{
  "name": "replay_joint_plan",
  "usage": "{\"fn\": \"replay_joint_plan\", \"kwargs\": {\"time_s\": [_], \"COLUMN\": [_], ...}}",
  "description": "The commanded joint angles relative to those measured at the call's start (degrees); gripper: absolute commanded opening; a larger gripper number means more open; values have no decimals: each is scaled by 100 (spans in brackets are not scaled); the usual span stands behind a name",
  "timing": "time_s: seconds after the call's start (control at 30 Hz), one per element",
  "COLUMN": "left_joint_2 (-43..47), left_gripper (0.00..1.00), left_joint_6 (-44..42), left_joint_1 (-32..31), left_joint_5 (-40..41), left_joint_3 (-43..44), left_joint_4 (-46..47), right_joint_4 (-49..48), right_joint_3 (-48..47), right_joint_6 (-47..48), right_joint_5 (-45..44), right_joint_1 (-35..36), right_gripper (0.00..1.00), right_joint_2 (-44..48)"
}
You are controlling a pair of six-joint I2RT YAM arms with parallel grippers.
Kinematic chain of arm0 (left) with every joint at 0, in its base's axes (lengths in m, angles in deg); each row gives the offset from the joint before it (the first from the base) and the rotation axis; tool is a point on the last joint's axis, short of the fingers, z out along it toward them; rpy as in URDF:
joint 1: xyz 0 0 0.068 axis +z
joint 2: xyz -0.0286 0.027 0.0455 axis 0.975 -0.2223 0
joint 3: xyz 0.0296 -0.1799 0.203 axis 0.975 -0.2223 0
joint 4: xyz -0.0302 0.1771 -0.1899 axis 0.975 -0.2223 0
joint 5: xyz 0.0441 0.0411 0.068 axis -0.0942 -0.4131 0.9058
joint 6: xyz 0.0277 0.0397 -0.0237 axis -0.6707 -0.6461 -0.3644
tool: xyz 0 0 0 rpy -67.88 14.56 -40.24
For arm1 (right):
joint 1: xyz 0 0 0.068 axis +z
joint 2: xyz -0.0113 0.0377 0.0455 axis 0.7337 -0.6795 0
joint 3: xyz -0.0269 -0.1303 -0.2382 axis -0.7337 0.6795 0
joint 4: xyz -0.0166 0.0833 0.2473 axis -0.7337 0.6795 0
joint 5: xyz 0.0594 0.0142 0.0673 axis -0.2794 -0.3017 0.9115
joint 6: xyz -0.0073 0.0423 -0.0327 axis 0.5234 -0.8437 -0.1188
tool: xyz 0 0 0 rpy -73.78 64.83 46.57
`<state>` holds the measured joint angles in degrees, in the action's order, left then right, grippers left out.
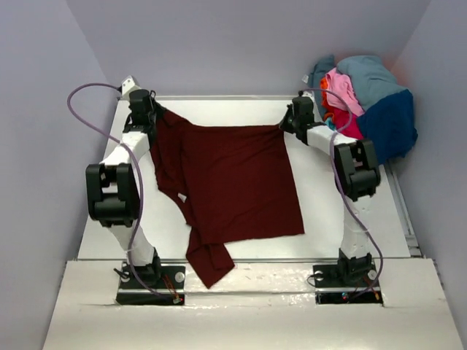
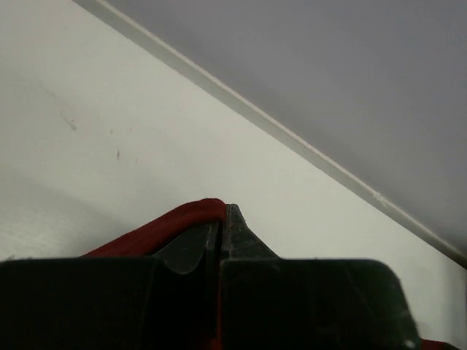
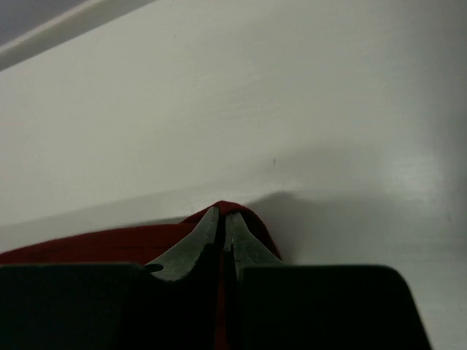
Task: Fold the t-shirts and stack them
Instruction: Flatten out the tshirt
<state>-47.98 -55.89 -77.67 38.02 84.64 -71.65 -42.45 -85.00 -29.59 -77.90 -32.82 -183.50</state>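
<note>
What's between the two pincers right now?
The dark maroon t-shirt: its far edge runs from the left pincer to the right pincer, both shut on it, as the top view shows.

The maroon t-shirt (image 1: 241,182) was soft, matt cloth, loosely wrinkled. The tabletop (image 1: 321,211) was white and smooth with a faint sheen, marked by a few small specks. The left hand (image 2: 222,216) and right hand (image 3: 225,217) looked like matt black plastic. The heaped t-shirts (image 1: 368,102) were matt cloth too
</note>
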Motion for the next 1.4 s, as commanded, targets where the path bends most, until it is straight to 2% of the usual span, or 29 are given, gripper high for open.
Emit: {"fn": "replay_joint_plan", "kwargs": {"time_s": [0.0,0.1,0.2,0.27,0.3,0.37,0.47,0.57,0.7,0.77,0.8,0.93,1.17,1.37], "left_joint_2": [-851,-1476,-1760,-1778,-1691,-1480,-857,-101,944,1287,1385,1737,2238,2642], "left_gripper": [6,6,6,6,6,6,6,6,6,6,6,6,6,6], "left_joint_6": [-594,-867,-973,-1279,-1402,-1649,-2078,-2370,-3009,-3309,-3615,-3961,-3855,-4084], "left_joint_1": [139,192,306,306,306,306,306,306,306,306,306,306,306,306], "left_joint_5": [-355,-566,-837,-1120,-1294,-1453,-2032,-2368,-2123,-2052,-2069,-2096,-1816,-1673], "left_joint_3": [1476,2399,3315,3895,4446,4871,5390,5331,4997,4961,4961,4926,4461,4452], "left_joint_4": [972,859,709,376,166,32,-117,-153,-144,-188,-249,-206,-21,-153], "right_joint_4": [-778,-313,-250,-407,-522,-1057,-1374,-1857,-1946,-2035,-1982,-1833,-1543,-1446], "right_joint_3": [-1975,-3487,-4038,-4135,-4083,-3759,-3478,-3021,-2563,-2475,-2526,-2518,-2168,-1588], "right_joint_6": [185,572,1002,1152,1196,1459,1871,2189,2444,2646,2716,3103,3131,2989], "right_joint_5": [-216,-225,-41,117,169,284,310,337,302,311,302,267,398,785], "right_joint_1": [-267,-330,-391,-391,-391,-391,-391,-391,-391,-391,-391,-391,-391,-391], "right_gripper": [7,7,7,7,7,7,7,7,7,7,7,7,7,7], "right_joint_2": [-996,-1831,-1992,-1755,-1345,-842,107,1109,2110,2323,2385,2702,3457,4318]}}
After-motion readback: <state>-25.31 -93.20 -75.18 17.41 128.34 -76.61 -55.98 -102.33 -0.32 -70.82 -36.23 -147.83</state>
